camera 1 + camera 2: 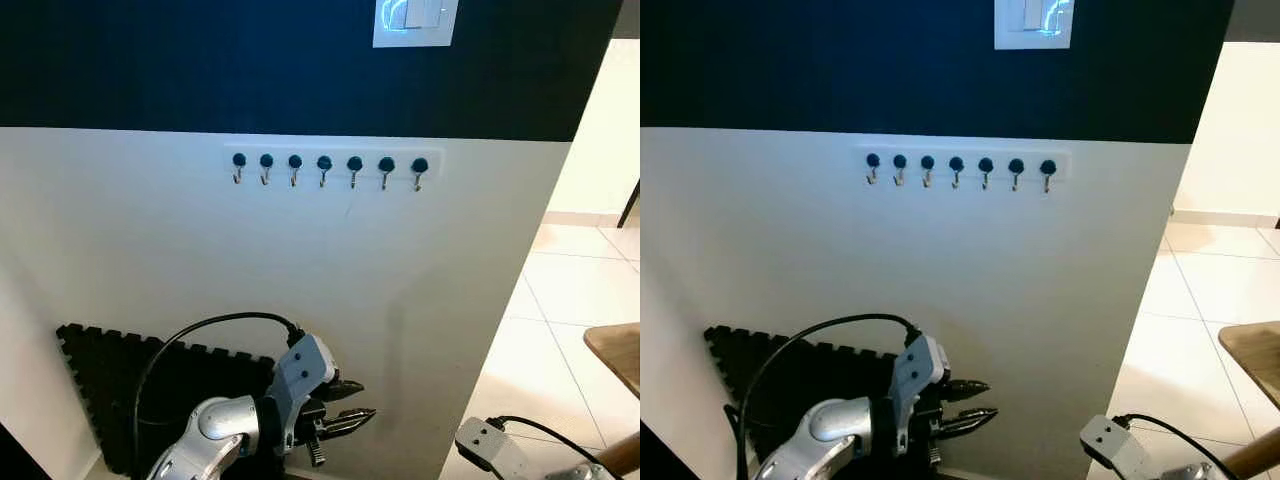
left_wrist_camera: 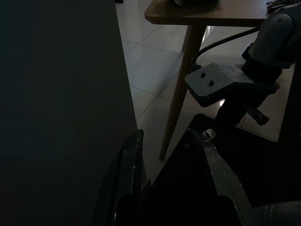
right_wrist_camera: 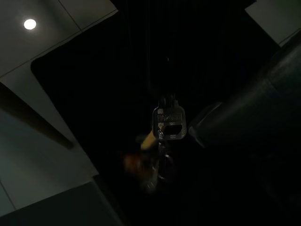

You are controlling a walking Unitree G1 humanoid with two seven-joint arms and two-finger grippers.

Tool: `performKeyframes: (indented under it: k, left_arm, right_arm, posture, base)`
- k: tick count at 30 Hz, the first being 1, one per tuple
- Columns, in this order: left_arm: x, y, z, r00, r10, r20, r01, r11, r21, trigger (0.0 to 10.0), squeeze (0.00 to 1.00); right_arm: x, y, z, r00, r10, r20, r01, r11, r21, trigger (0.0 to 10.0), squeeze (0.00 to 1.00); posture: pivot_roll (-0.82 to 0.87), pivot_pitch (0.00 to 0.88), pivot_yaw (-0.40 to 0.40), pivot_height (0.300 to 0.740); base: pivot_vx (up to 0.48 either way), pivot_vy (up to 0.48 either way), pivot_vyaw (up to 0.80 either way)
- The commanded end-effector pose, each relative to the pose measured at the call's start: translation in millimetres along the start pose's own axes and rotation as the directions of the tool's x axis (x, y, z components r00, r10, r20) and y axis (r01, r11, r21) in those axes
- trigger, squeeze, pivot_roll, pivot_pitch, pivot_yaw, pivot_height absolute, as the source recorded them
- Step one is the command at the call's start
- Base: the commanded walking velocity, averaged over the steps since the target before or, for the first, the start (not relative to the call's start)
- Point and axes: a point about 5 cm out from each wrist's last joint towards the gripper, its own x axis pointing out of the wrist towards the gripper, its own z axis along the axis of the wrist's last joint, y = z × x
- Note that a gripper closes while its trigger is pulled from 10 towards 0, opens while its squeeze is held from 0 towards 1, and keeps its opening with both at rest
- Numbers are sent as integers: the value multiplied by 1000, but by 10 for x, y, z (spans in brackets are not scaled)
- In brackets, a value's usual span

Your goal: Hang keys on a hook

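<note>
Left tool (image 1: 350,405) low by white wall, fingers slightly parted, empty. Right tool gripping keys (image 3: 167,123), dangling in the dark. Hook rack (image 1: 328,168) on wall above, all bare.

Glossy floor tiles (image 1: 570,300), wooden table (image 2: 211,12), metal key (image 3: 167,123)

We see a wall, dark blue above and white (image 1: 200,260) below, with a white light switch (image 1: 415,20) set in the dark band. At the wall's foot a black foam mat (image 1: 120,385) with puzzle-cut edges leans against it, beside the corner. To our right, pale floor tiles (image 1: 570,300) stretch away, and the rounded edge of a wooden table (image 1: 615,350) stands over them on a slanted wooden leg (image 2: 181,89).
</note>
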Motion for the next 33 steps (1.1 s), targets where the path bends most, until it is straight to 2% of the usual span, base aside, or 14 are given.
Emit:
performKeyframes:
  k: [1, 9, 15, 16, 17, 18, 19, 21, 24, 26, 27, 29, 30, 33]
  left_arm:
    - [-36, -14, -27, 1000, -10, -28, 10, 1000, 3, 10000, 0]
    - [-39, -17, -29, 999, -10, -31, 11, 1000, 4, 10000, 0]
    - [-42, -14, -32, 999, -9, -33, 9, 1000, 6, 10000, 0]
    - [-39, -8, -31, 999, -6, -33, 7, 1000, 8, 10000, 0]
    - [-34, -3, -29, 999, -4, -32, 4, 1000, 10, 10000, 0]
    - [-34, -3, -29, 999, -4, -32, 4, 1000, 10, 10000, 0]
    - [-30, 1, -27, 1000, -1, -31, 1, 1000, 12, 10000, 0]
    - [-24, 7, -22, 1000, 5, -27, -5, 1000, 13, 10000, 0]
    - [-23, 9, -21, 1000, 8, -24, -8, 1000, 12, 10000, 0]
    - [-27, -2, -27, 1000, 0, -26, 0, 1000, 12, 10000, 0]
    - [-27, -2, -27, 1000, 0, -26, 0, 1000, 12, 10000, 0]
    - [-32, -4, -25, 1000, -4, -26, 4, 1000, 16, 10000, 0]
    - [-32, -4, -25, 1000, -4, -26, 4, 1000, 16, 10000, 0]
    - [-15, 116, 103, 992, 99, 80, -100, 995, 12, 10000, 0]
  right_arm:
    - [-28, -1, 56, 1000, 6, 14, -5, 999, -34, 10000, 0]
    - [-48, -32, 93, 1000, -3, 25, 5, 999, -47, 10000, 0]
    - [-61, -149, 226, 988, -100, 121, 103, 995, -14, 10000, 0]
    - [-82, -280, 382, 944, -232, 233, 229, 973, 42, 10000, 0]
    - [-109, -326, 473, 911, -293, 291, 283, 956, 76, 10000, 0]
    - [-109, -326, 473, 911, -293, 291, 283, 956, 76, 10000, 0]
    - [-140, -348, 578, 870, -335, 361, 317, 942, 111, 10000, 0]
    - [-220, -356, 797, 754, -410, 513, 369, 911, 185, 10000, 0]
    - [-322, -323, 1010, 594, -479, 646, 403, 872, 276, 10000, 0]
    - [-400, -189, 1184, 464, -475, 748, 388, 868, 311, 10000, 0]
    - [-400, -189, 1184, 464, -475, 748, 388, 868, 311, 10000, 0]
    - [-478, -52, 1313, 352, -452, 820, 331, 879, 342, 10000, 0]
    - [-478, -52, 1313, 352, -452, 820, 331, 879, 342, 10000, 0]
    - [-584, 150, 1484, 206, -403, 892, 248, 903, 351, 10000, 0]
  posture:
    - [19, 83, 45, 740]
    - [21, 84, 44, 740]
    - [21, 82, 46, 740]
    - [19, 80, 44, 740]
    - [18, 81, 41, 740]
    - [18, 81, 41, 740]
    - [18, 80, 40, 740]
    - [16, 81, 39, 740]
    - [15, 83, 45, 740]
    - [19, 86, 55, 740]
    - [19, 86, 55, 740]
    - [21, 85, 57, 740]
    - [21, 85, 57, 740]
    - [23, 77, 57, 740]
  base:
    - [0, 0, 0]
    - [0, 0, 0]
    - [0, 0, 0]
    - [0, 0, 0]
    - [0, 0, 0]
    - [0, 0, 0]
    - [0, 0, 0]
    - [0, 0, 0]
    - [0, 0, 0]
    - [0, 0, 0]
    - [0, 0, 0]
    - [0, 0, 0]
    - [0, 0, 0]
    - [0, 0, 0]
